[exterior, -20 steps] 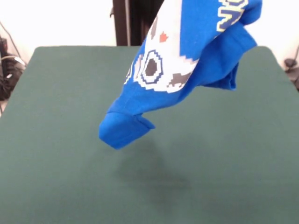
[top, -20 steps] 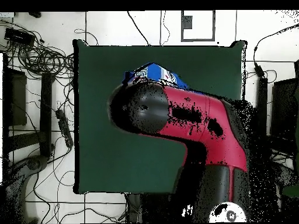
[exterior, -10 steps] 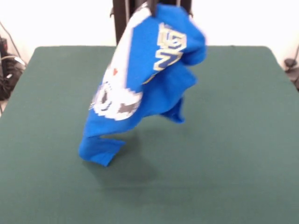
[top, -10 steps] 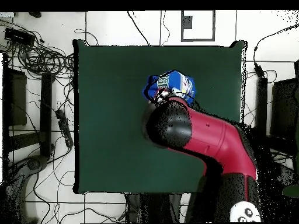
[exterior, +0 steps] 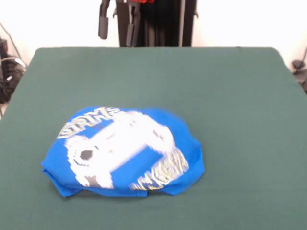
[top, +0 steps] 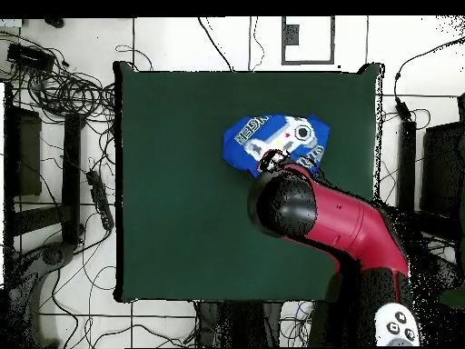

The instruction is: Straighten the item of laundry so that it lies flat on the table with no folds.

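- Laundry, a bright blue T-shirt [exterior: 125, 152], lay on the dark green surface [exterior: 230, 96] in a rumpled, rounded heap rather than spread flat.
- From the front camera, the shirt sat toward seven o'clock of the surface's centre, with open green cloth all around it.
- Its white-grey controller print faced up across the middle, and yellow-outlined lettering showed along the ten o'clock side and again toward five o'clock.
- Edges at seven o'clock and along the six o'clock side were tucked under, so the outline read as a lump with folds.
- Seen from overhead, the shirt [top: 272, 142] lay toward one o'clock of the surface [top: 173, 200], well inside its borders.
- The red and black arm [top: 341, 227] reached in from five o'clock in the overhead view, and its dark rounded head covered the shirt's six o'clock edge.
- The end effector [exterior: 117, 21] showed in the front view at twelve o'clock, above the far border, as dark hanging parts well apart from the shirt.
- It had hold of nothing that could be seen; it stood wide open.
- Cables [top: 64, 86] lay on the floor off the nine o'clock side in the overhead view.
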Available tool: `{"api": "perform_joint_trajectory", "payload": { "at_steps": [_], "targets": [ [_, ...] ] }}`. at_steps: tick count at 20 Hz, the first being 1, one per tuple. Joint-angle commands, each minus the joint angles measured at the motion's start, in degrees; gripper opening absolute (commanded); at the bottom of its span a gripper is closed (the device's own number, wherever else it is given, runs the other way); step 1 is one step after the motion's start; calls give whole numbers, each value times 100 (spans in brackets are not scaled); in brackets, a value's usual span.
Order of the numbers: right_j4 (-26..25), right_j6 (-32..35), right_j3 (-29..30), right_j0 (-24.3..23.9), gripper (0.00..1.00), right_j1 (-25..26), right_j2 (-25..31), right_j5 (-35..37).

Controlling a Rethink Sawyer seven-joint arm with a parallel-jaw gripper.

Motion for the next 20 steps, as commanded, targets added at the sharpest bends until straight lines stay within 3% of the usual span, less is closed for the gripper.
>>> {"api": "perform_joint_trajectory", "payload": {
  "at_steps": [1, 9, 16, 20],
  "targets": [
    [-387, -100, 168, 91, 100, 444, 725, 178],
    [-355, 313, -229, 311, 100, 647, 671, 442],
    [-283, 347, -1709, 607, 100, 1371, 554, 1280],
    [-135, 200, -2427, 491, 100, 1895, 782, 1724]
  ]
}}
